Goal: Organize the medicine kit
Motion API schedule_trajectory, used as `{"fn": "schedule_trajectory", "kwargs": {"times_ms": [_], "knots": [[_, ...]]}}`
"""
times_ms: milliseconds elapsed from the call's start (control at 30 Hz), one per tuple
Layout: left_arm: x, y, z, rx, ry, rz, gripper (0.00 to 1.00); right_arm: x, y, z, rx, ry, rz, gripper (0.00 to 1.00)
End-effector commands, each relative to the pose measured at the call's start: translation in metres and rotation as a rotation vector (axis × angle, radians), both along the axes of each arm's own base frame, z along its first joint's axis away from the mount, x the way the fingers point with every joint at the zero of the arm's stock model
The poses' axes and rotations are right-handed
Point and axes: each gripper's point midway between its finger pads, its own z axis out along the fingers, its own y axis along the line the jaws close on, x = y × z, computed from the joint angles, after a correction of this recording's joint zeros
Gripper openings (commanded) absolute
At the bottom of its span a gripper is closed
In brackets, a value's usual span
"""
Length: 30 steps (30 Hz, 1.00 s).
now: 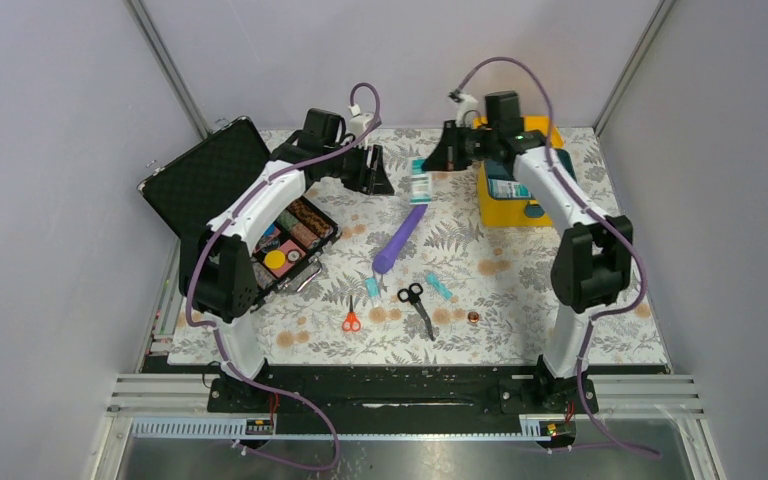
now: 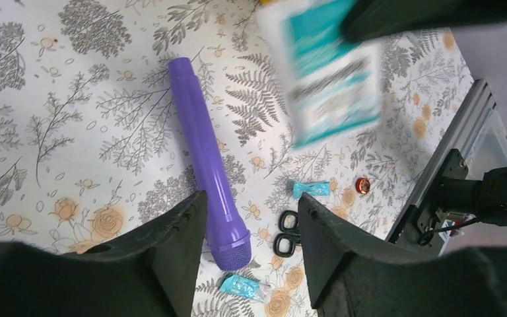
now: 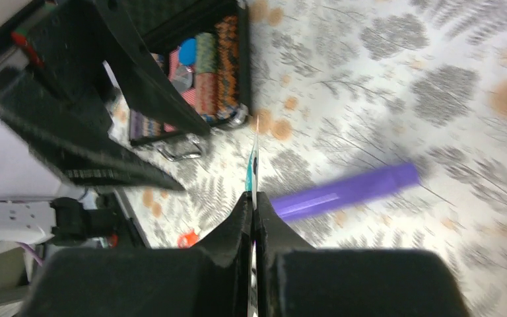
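The yellow medicine kit [image 1: 505,212] stands open at the back right, partly hidden by my right arm. My right gripper [image 1: 432,160] is left of the kit, above the table. It is shut on a flat teal-and-white packet [image 1: 420,187], which hangs from it. The right wrist view shows the gripper [image 3: 253,205] with the packet [image 3: 254,165] edge-on in it. My left gripper [image 1: 378,172] is open and empty, just left of the packet. In the left wrist view the gripper [image 2: 251,205] hangs over a purple cylinder [image 2: 204,165], and the blurred packet [image 2: 327,72] is top right.
An open black case of colourful rolls [image 1: 290,240] lies at the left. The purple cylinder [image 1: 398,240] lies mid-table. Nearer are red scissors [image 1: 351,320], black scissors [image 1: 416,300], two teal sachets [image 1: 372,288] [image 1: 438,288] and a small copper disc [image 1: 473,318].
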Motion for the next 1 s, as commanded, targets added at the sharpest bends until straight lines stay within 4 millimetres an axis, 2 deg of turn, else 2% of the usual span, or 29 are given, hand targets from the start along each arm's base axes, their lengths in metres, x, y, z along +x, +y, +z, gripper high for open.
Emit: {"fn": "schedule_trajectory", "kwargs": {"times_ms": [0,133,233,300,467,700,967], "knots": [[0.007,0.015,0.018,-0.002,-0.061,0.059,0.53,-0.016,-0.087,0.056,-0.139,-0.247,0.068,0.0],[0.008,0.023,0.017,0.005,-0.068,0.078,0.54,-0.037,-0.15,0.056,-0.401,-0.373,0.202,0.0],[0.009,0.024,0.018,0.004,-0.073,0.082,0.54,-0.043,-0.19,0.04,-0.66,-0.428,0.317,0.0],[0.01,0.023,0.02,-0.002,-0.075,0.081,0.54,-0.044,-0.207,0.029,-0.772,-0.449,0.392,0.0],[0.013,0.021,0.019,-0.007,-0.069,0.081,0.54,-0.037,-0.217,0.017,-0.861,-0.524,0.544,0.0],[0.009,0.026,0.018,0.01,-0.083,0.086,0.54,-0.01,-0.22,0.022,-0.902,-0.579,0.592,0.0],[0.006,0.031,0.016,0.04,-0.101,0.09,0.54,0.004,-0.219,0.0,-0.921,-0.59,0.704,0.0]]}}
